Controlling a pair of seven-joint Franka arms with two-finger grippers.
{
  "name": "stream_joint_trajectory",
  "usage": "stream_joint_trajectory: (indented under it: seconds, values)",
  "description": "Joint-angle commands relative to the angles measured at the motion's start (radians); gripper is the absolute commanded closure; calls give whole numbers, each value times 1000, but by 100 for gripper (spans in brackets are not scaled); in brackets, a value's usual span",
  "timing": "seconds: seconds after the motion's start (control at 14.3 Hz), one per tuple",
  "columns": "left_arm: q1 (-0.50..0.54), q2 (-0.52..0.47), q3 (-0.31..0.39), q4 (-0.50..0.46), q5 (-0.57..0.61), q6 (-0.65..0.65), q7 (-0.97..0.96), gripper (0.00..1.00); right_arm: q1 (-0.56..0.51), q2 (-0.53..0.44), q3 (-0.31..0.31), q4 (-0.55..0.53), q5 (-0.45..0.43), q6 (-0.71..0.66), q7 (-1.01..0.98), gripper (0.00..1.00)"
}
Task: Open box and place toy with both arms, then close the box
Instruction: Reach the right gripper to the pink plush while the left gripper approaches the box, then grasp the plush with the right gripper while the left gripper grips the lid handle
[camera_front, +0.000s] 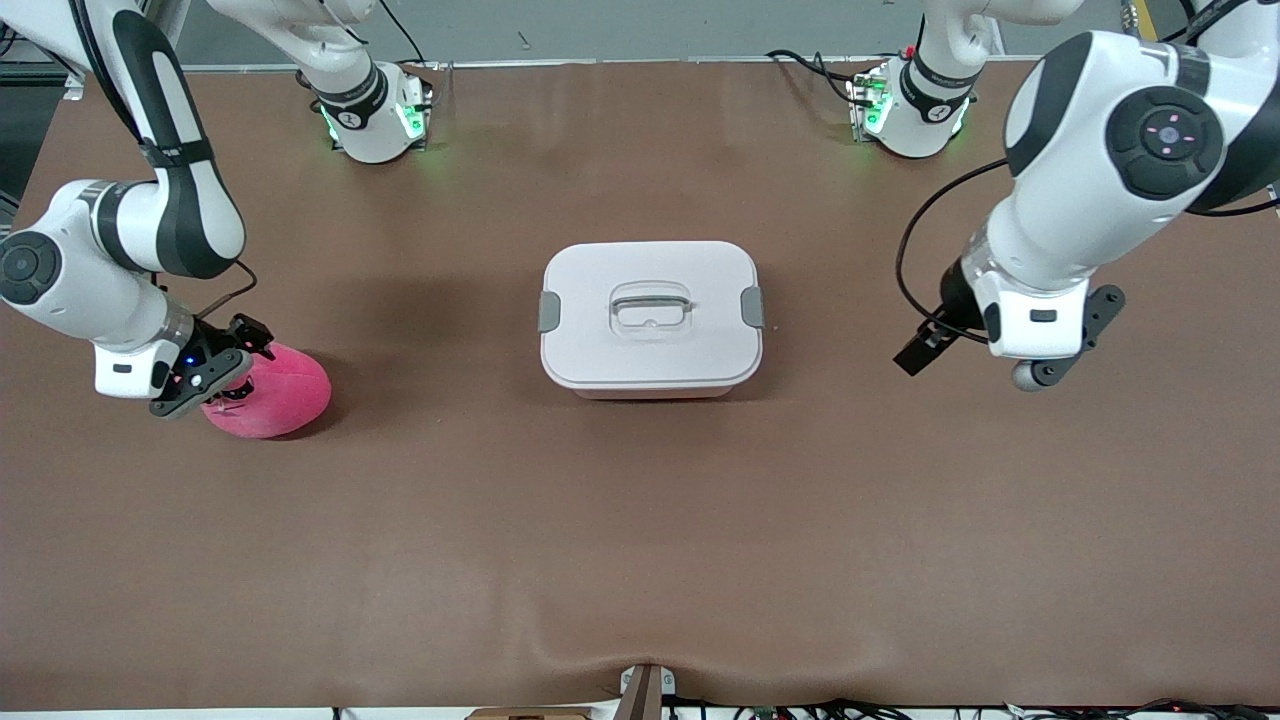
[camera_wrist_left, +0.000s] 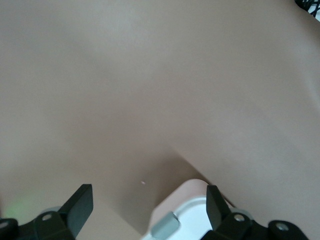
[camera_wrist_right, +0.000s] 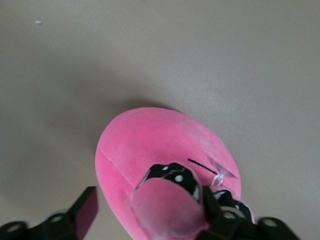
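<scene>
The box (camera_front: 651, 317) sits shut at the centre of the front view on the brown bench (camera_front: 640, 540), its white lid (camera_front: 650, 305) on and both grey clips (camera_front: 549, 311) down. The pink toy (camera_front: 275, 393) lies at mid-left of that frame, with the right pincer (camera_front: 225, 385) spread around it. At mid-right, the left pincer (camera_front: 925, 345) hangs spread over bare bench, toward the left arm's end.

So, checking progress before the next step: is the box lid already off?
No, the white lid sits flat on the box in the front view.
</scene>
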Motion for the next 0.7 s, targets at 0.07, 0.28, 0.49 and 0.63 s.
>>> stream_joint_trajectory:
  seconds: [0.07, 0.28, 0.49, 0.63]
  values:
    - [-60, 24, 6, 21, -46, 48, -174, 0, -10, 8, 7, 1, -21, 6, -18, 72]
    - [-129, 44, 8, 21, -43, 65, -371, 0, -10, 17, 7, 4, -21, 5, -18, 92]
    - [-167, 56, 8, 20, -43, 91, -478, 0, -7, 17, 7, 7, -21, 0, -36, 100]
    - [-206, 74, 8, 20, -37, 111, -590, 0, -4, 16, 7, 19, -21, -1, -111, 100]
